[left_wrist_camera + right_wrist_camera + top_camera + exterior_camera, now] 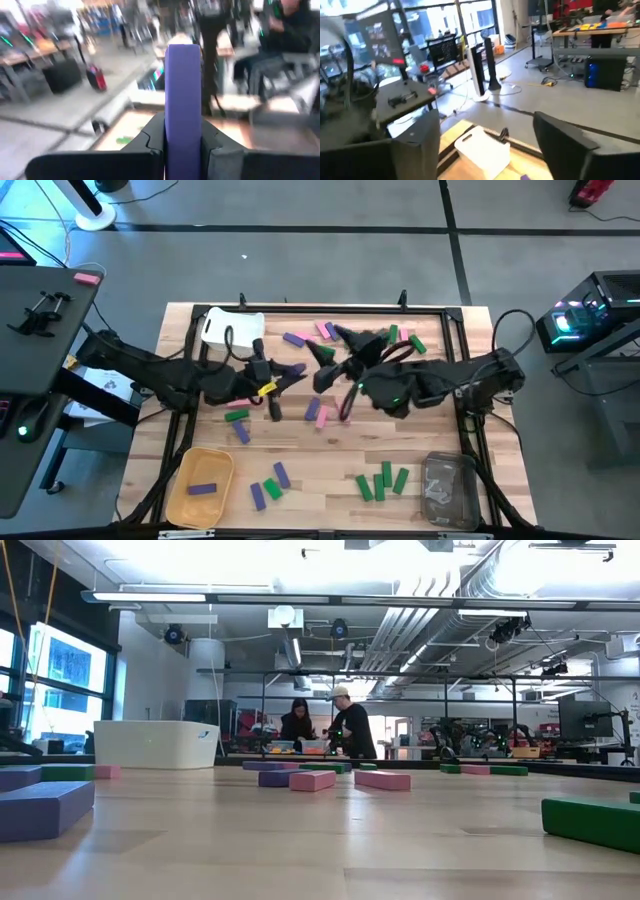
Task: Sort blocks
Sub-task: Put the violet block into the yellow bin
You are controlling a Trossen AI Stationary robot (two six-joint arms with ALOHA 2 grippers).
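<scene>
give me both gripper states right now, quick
left gripper: shut on a purple block, held upright between its fingers.
right gripper: open, holding nothing.

Table (pixel 330 465): pale wood planks with visible grain and a faint satin sheen, framed by dark metal rails. Blocks: solid-coloured with a matt, smooth finish, as on the purple block (pixel 183 107) clamped between dark matt plastic fingers (pixel 220 152). Bins: white bin (pixel 225 326) and yellow bin (pixel 200 485) opaque plastic; clear bin (pixel 448 490) transparent, glossy plastic.
</scene>
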